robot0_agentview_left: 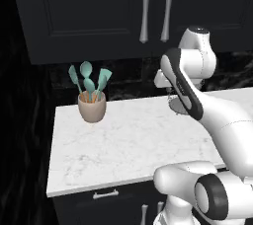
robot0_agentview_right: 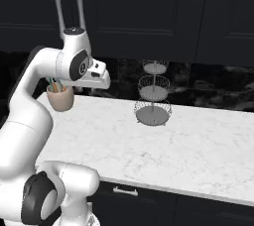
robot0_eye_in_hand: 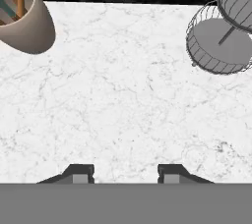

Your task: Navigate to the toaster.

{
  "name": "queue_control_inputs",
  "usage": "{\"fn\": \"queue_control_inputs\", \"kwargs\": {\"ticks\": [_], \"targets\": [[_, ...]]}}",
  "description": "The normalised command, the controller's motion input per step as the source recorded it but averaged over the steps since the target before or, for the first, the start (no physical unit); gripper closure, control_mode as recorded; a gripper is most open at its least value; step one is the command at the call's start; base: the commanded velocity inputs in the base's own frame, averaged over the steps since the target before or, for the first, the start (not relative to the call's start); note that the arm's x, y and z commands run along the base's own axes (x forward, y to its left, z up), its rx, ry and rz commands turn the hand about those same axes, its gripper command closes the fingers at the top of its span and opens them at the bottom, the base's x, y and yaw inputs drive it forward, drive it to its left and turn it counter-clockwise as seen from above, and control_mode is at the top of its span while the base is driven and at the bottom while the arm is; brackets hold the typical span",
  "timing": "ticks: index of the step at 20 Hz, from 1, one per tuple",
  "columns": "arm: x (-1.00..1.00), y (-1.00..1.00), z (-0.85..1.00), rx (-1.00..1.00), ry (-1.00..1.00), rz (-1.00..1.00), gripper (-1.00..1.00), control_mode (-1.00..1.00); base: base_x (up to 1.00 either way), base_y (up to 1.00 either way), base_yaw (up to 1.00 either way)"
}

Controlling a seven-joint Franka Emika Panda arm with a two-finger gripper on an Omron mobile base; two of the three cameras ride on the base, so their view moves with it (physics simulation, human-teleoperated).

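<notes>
My gripper (robot0_eye_in_hand: 125, 174) hung above the white marble counter (robot0_eye_in_hand: 123, 95), its fingertips (robot0_eye_in_hand: 78, 173) spread well apart with nothing between them. Off to one side stood a beige utensil cup (robot0_eye_in_hand: 27, 21) holding teal spatulas (robot0_agentview_left: 88, 78) — to the other, a tiered wire stand (robot0_agentview_right: 153, 100). Dark cabinets (robot0_agentview_left: 89, 12) ran above. I could not tell where the toaster lay relative to my gripper.

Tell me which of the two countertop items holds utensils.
The beige cup near the counter's left end: teal-headed utensils stand in it. The tiered wire stand farther right carries nothing on its visible tiers.
</notes>
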Motion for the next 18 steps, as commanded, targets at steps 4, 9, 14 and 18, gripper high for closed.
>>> {"fn": "queue_control_inputs", "kwargs": {"ticks": [4,9,14,18], "targets": [[-0.03,0.0,0.0,0.0,0.0,0.0,-1.0,1.0,-0.47,-0.04,0.0],[0.0,0.0,0.0,0.0,0.0,0.0,-1.0,1.0,-1.0,-0.27,0.0],[0.0,0.0,0.0,0.0,0.0,0.0,-1.0,1.0,-0.87,-0.27,-0.07],[0.0,0.0,0.0,0.0,0.0,0.0,-1.0,1.0,-0.3,-0.31,-0.52]]}}
